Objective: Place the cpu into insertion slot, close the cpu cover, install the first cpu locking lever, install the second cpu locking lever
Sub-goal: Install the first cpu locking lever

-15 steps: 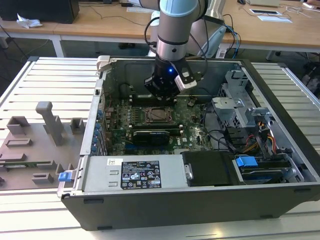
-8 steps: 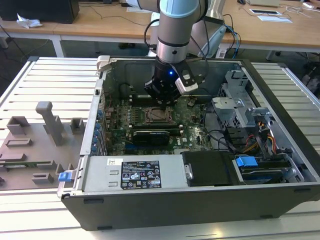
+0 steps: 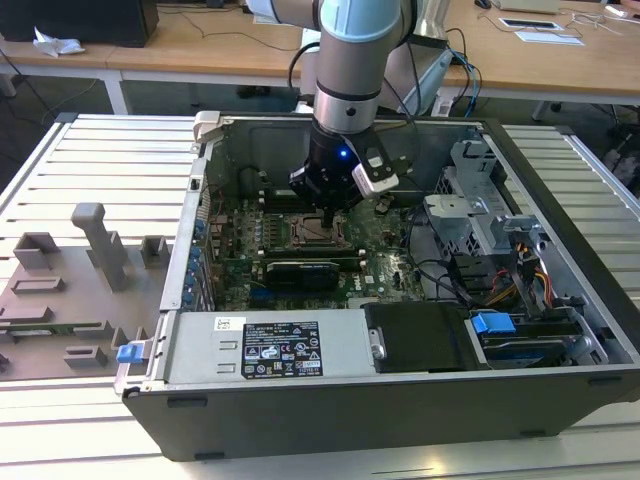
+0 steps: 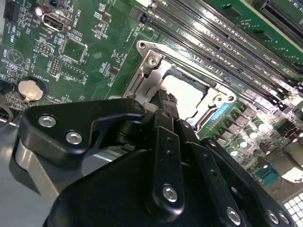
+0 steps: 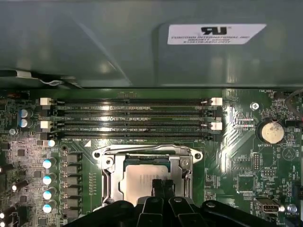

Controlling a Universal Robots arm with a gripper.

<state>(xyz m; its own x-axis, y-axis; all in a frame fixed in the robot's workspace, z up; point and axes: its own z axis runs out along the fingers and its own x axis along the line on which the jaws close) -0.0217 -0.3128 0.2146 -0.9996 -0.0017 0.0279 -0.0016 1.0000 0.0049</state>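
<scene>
Across exterior view, left to right: slatted table, open computer case, hand hanging low over motherboard.
- Hand's fingers pressed together, nothing visibly pinched.
- Straight below tips: cpu, pale silver square, flat in socket.
- cpu cover, silver frame, appears down around it.

computer case sits open on the table, fixture tray beside it on the exterior view's left. inside: motherboard on the case floor, power supply along the wall nearest the exterior camera, drive cage at the exterior view's right. cpu lies in the socket mid-board, cpu cover down around it, gripper right above; memory slots between socket and case wall
</scene>
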